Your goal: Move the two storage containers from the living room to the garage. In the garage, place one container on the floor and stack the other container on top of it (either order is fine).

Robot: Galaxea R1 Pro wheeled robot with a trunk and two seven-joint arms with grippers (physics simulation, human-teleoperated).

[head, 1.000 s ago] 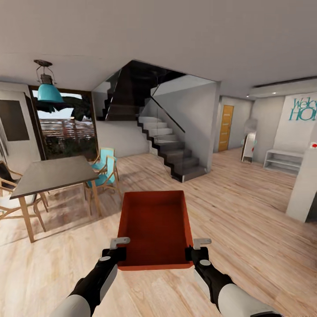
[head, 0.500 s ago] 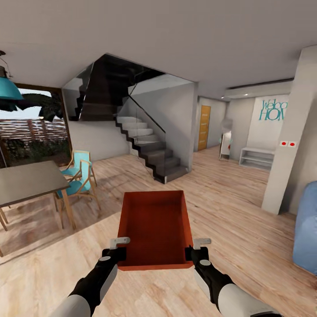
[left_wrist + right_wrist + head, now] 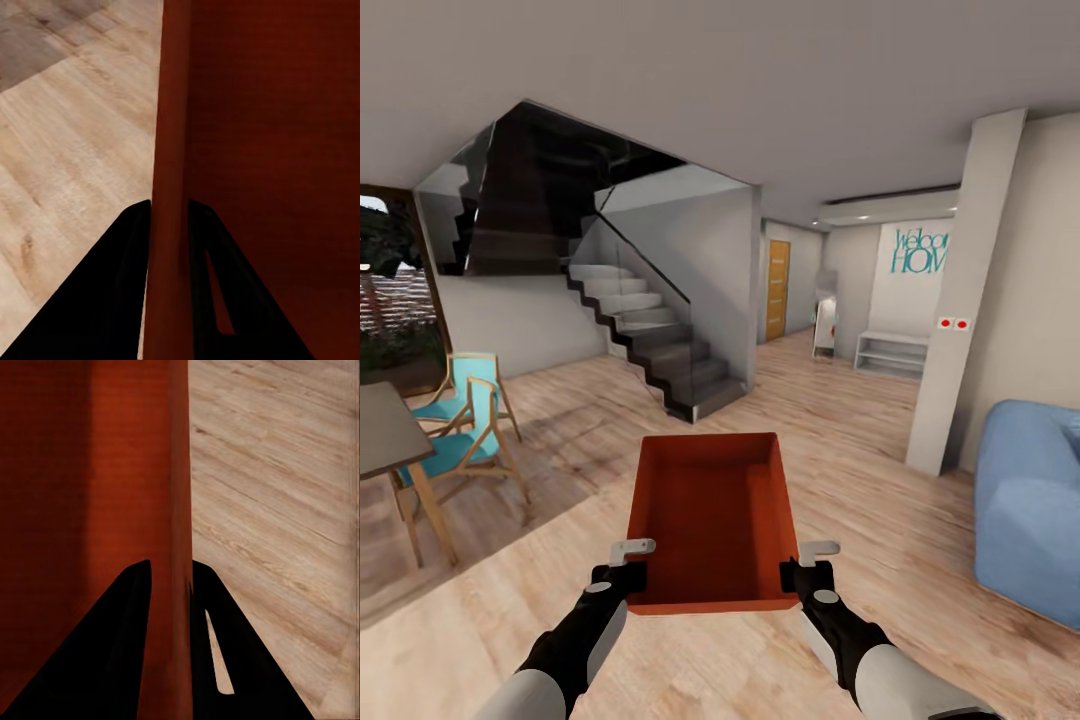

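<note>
Both tools, left tool (image 3: pixel 628 578) and right tool (image 3: pixel 806 577), are clamping the storage container (image 3: pixel 712 515), carrying it garage-ward, needing steering toward the 1 o'clock hallway (image 3: pixel 785 300).

A dark staircase (image 3: pixel 660 350), turquoise chairs (image 3: pixel 460 430), blue sofa (image 3: pixel 1030 500) and orange door (image 3: pixel 777 290) stand on wood flooring (image 3: pixel 880 470).

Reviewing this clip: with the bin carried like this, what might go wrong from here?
1. The orange-red plastic bin hangs only from its thin side walls, pinched by the left pincer and right pincer; it might slip or tilt.
2. The white pillar and blue sofa stand nearby and might get clipped.
</note>
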